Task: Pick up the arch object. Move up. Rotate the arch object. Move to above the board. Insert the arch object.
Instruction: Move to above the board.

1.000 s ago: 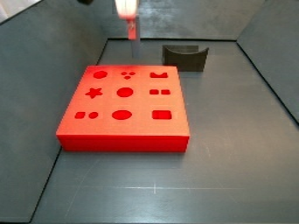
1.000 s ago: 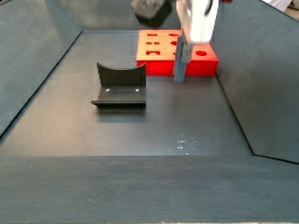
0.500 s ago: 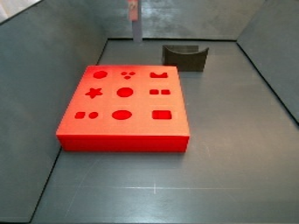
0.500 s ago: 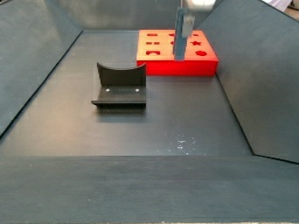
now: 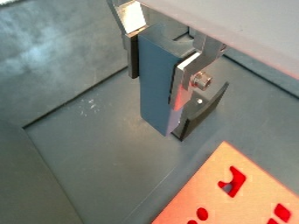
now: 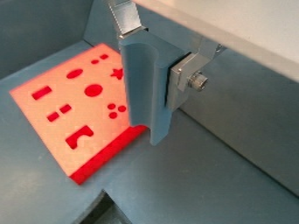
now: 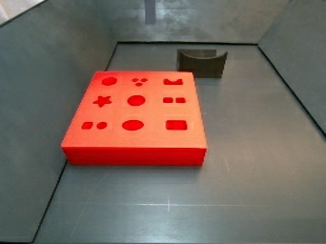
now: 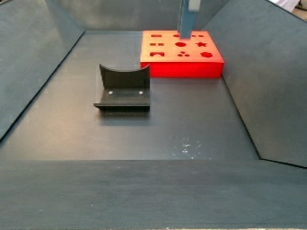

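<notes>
Tool (image 6: 149,74) clamps your slender grey-blue arch object (image 6: 142,87) upright between its silver plates, high off the floor beside the thick red-orange board (image 6: 73,105), so you seem at the lift's end; next comes rotating it.

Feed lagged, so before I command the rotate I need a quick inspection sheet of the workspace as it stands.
Surface: dark grey floor, bare apart from the items below.
Job's things: arch object hangs upright, lifted off the floor, its lower end showing in a side view; board lies flat, holes up.
Clutter: dark fixture stands on the floor, apart from the board.
Grippers: gripper high above the floor, jaws closed on the arch object.
Cables: nothing seen.
Surroundings: grey walls enclose the floor.
</notes>
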